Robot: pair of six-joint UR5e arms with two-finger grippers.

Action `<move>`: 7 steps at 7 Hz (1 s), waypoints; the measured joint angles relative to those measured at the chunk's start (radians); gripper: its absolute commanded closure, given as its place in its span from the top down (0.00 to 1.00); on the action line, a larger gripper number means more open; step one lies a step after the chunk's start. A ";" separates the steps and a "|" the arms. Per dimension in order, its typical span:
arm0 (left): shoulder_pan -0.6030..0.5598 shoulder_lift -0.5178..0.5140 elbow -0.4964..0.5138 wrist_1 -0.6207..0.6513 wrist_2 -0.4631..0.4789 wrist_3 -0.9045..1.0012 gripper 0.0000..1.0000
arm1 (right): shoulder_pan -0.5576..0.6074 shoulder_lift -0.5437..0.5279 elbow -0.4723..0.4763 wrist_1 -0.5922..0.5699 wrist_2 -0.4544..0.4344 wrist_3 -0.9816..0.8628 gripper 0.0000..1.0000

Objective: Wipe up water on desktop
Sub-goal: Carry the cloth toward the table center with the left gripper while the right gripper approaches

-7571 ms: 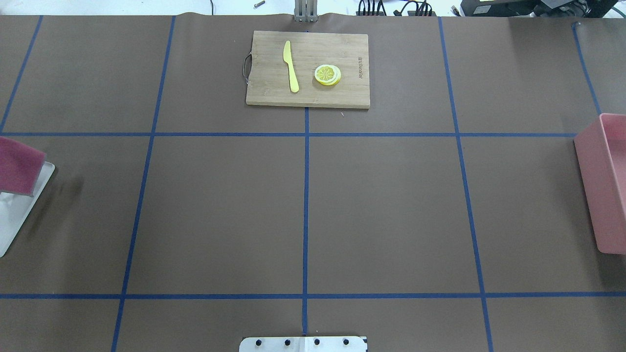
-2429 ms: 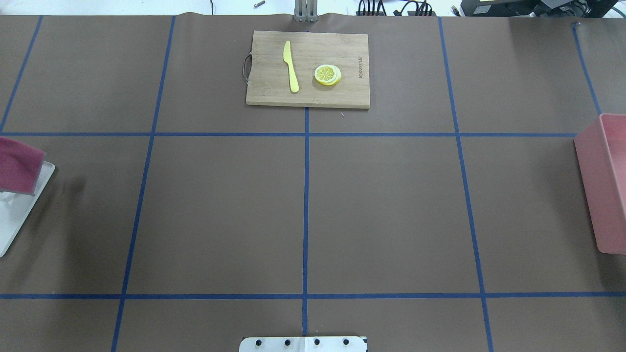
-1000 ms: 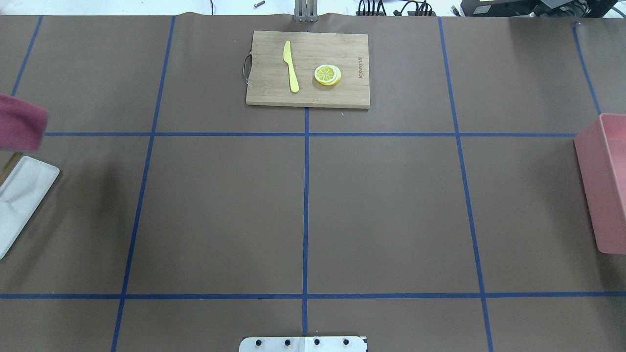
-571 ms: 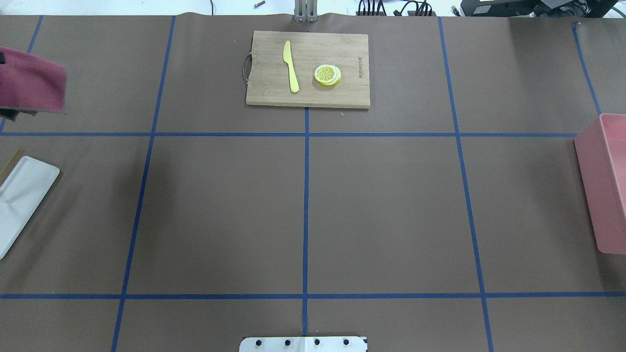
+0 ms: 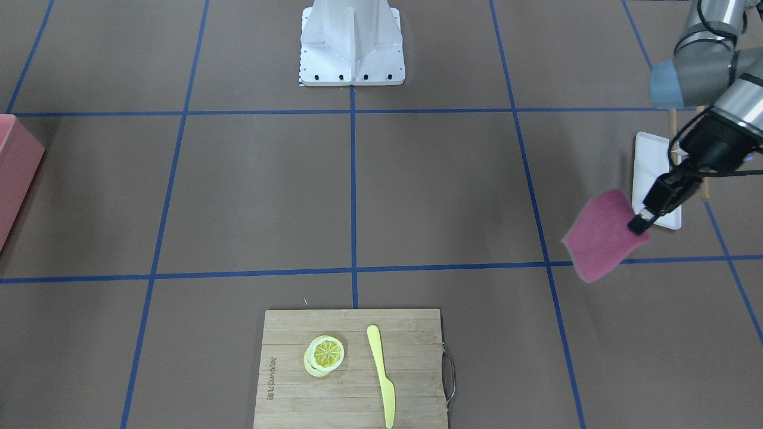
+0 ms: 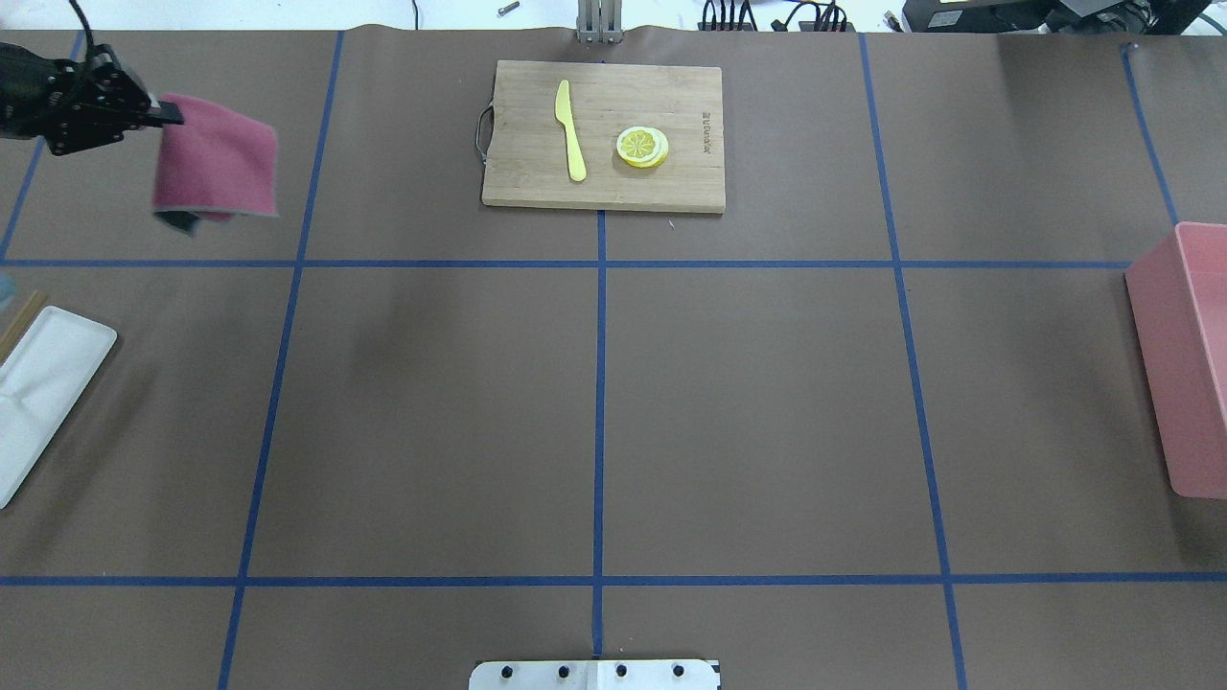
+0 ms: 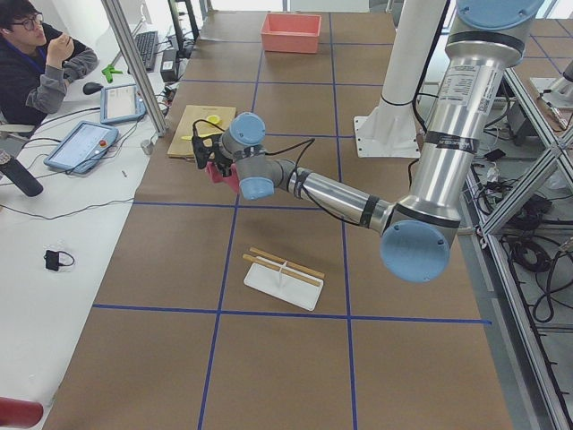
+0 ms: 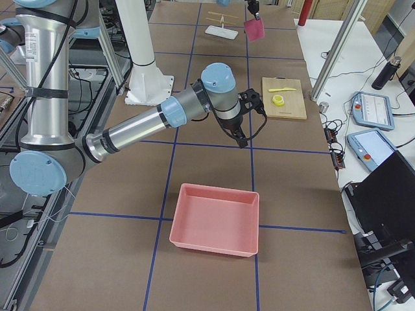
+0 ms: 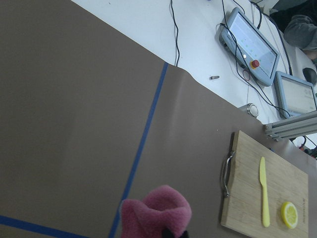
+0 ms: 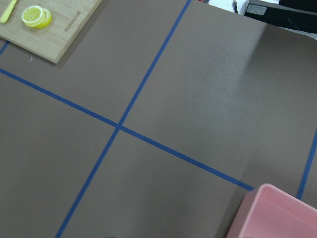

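The desktop [image 6: 767,402] is a brown tabletop crossed by blue tape lines; I see no water on it. My left gripper [image 6: 175,113] is shut on the top edge of a magenta cloth [image 6: 216,168], which hangs above the far left of the table. The gripper [image 5: 639,225] and the cloth [image 5: 599,238] also show in the front view, and the cloth shows at the bottom of the left wrist view [image 9: 156,215]. My right gripper [image 8: 243,141] shows only in the exterior right view, above the table near the pink bin. It is open.
A bamboo cutting board [image 6: 518,182] at the far middle holds a yellow knife [image 6: 570,129] and lemon slices [image 6: 642,146]. A white tray [image 6: 43,383] lies at the left edge. A pink bin [image 6: 1189,364] stands at the right edge. The robot base [image 5: 351,42] is at the near middle.
My left gripper has lifted the magenta cloth off the white tray. It has carried the cloth toward the far side and to the right.
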 measured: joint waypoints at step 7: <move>0.324 -0.352 -0.010 0.329 0.388 -0.359 0.00 | -0.662 0.245 0.004 0.268 -0.648 0.627 0.91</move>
